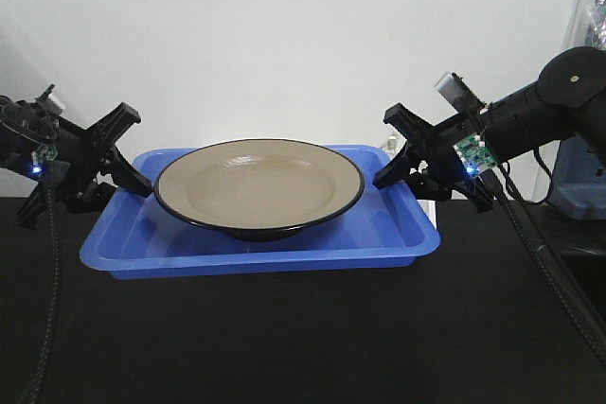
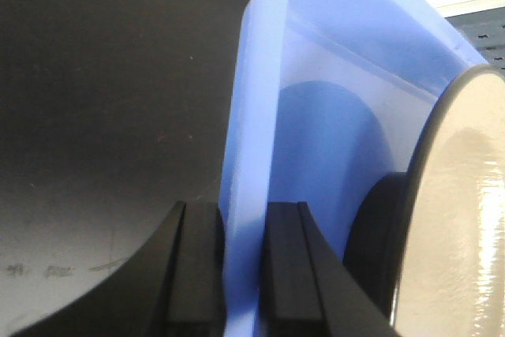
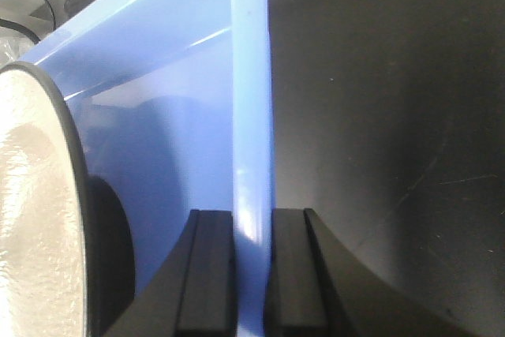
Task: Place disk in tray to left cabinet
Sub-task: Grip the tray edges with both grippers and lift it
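The disk (image 1: 258, 184), tan on top with a black rim, sits inside the blue tray (image 1: 284, 248), held up above the black table. My left gripper (image 1: 133, 177) is shut on the tray's left rim (image 2: 248, 195); one finger is outside and one inside. My right gripper (image 1: 393, 169) is shut on the tray's right rim (image 3: 251, 155) in the same way. The disk's edge shows in the left wrist view (image 2: 450, 219) and the right wrist view (image 3: 39, 219). The cabinet is out of view.
The black tabletop (image 1: 303, 338) spreads in front of the tray. A white wall stands behind. Blue and grey equipment (image 1: 579, 182) stands at the far right. Cables (image 1: 554, 272) hang from the right arm over the table.
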Motion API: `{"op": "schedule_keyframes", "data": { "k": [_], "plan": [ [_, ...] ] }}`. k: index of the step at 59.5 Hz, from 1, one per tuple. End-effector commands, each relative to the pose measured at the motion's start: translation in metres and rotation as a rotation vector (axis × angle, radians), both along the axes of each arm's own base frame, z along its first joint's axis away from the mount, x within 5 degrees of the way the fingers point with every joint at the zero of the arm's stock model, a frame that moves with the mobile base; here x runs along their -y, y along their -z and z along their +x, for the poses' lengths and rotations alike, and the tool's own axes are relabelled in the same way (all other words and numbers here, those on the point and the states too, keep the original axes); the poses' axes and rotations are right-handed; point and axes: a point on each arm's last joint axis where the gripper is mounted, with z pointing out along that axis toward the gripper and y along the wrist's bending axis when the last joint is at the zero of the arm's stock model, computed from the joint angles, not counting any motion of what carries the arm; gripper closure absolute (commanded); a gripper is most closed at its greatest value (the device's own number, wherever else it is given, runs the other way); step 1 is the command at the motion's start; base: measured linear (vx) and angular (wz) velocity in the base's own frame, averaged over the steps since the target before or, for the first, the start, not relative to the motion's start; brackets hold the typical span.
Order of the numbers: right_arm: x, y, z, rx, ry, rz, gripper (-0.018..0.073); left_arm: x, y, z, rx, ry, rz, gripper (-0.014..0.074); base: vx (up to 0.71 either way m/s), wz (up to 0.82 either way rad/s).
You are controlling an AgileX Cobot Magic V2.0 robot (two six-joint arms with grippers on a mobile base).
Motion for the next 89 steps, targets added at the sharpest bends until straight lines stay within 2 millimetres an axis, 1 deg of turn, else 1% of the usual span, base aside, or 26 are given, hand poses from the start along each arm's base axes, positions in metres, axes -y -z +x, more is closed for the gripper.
{"op": "schedule_keyframes", "data": {
  "k": [1,10,89],
  "plan": [
    [-0.0257,-0.0556,-0.0337,0.069,-0.119,0.214,0.0564,0.0261,-0.0478,-0.0254,0.068,0.070,-0.234,0.0597,0.00,0.00],
    [-0.0256,-0.0554,-0.0336,0.080,-0.127,0.206,0.0563,0.0255,-0.0492,-0.0231,0.090,0.051,-0.241,0.0597,0.00,0.00],
    [-0.0254,-0.0552,-0.0335,0.080,-0.125,0.203,0.0563,0.0255,-0.0491,-0.0231,0.089,0.051,-0.241,0.0597,-0.01,0.01]
  ]
}}
